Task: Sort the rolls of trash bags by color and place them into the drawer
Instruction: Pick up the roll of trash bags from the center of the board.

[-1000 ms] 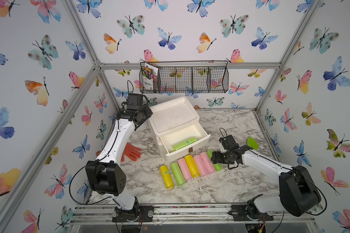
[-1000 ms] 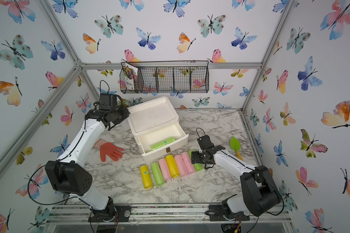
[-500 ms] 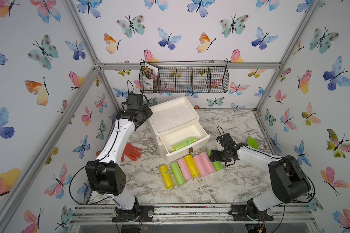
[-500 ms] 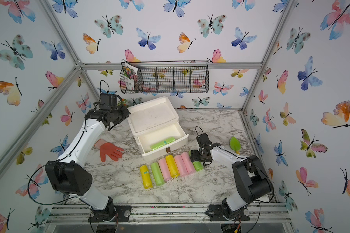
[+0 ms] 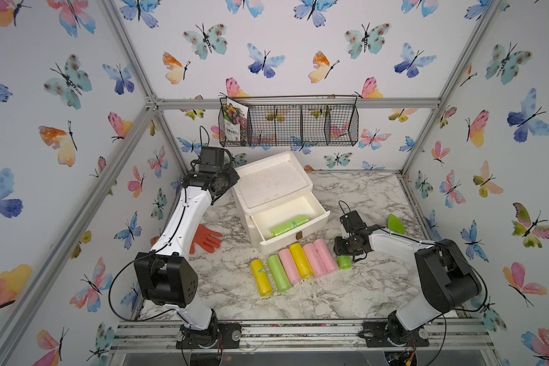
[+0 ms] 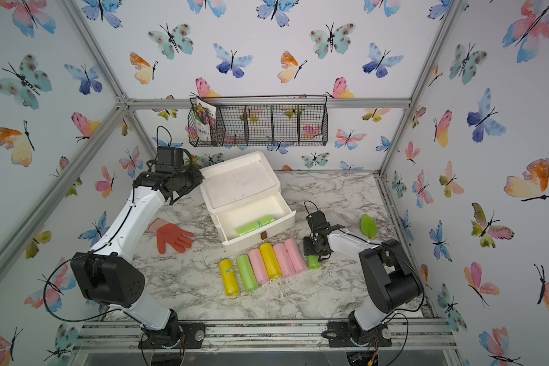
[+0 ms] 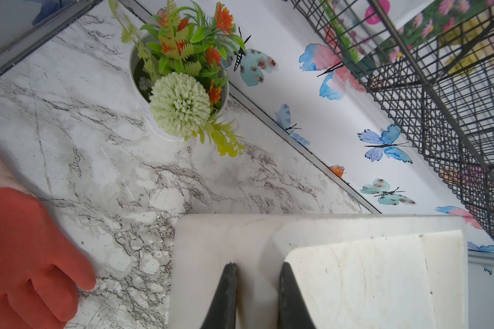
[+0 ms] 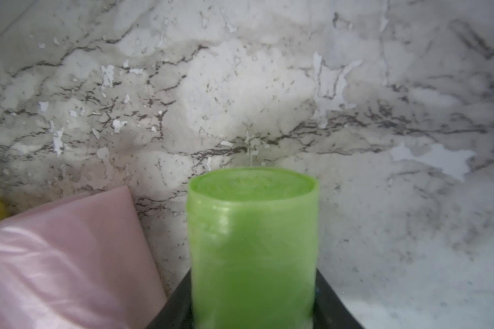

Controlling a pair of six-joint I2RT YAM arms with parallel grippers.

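Observation:
An open white drawer (image 5: 293,241) holds one light green roll (image 5: 288,225). In front of it several rolls lie side by side on the marble: yellow (image 5: 261,278), green (image 5: 279,273), pink (image 5: 290,266), yellow (image 5: 301,260) and two pink (image 5: 320,257). At the right end of that row my right gripper (image 5: 345,253) is closing on another light green roll (image 8: 253,228), with a black finger at each side. The roll's near end (image 6: 313,262) sticks out below the wrist. My left gripper (image 7: 257,265) is empty and nearly shut over the raised rim at the back left corner of the drawer box (image 5: 271,185).
An orange rubber glove (image 5: 206,239) lies left of the box. A green trowel blade (image 5: 396,224) lies behind the right arm. A potted fake plant (image 7: 180,82) stands in the back left corner. A black wire basket (image 5: 289,125) hangs on the back wall.
The right gripper has come down over the end green roll and its jaws are closing onto it. The left arm has not moved.

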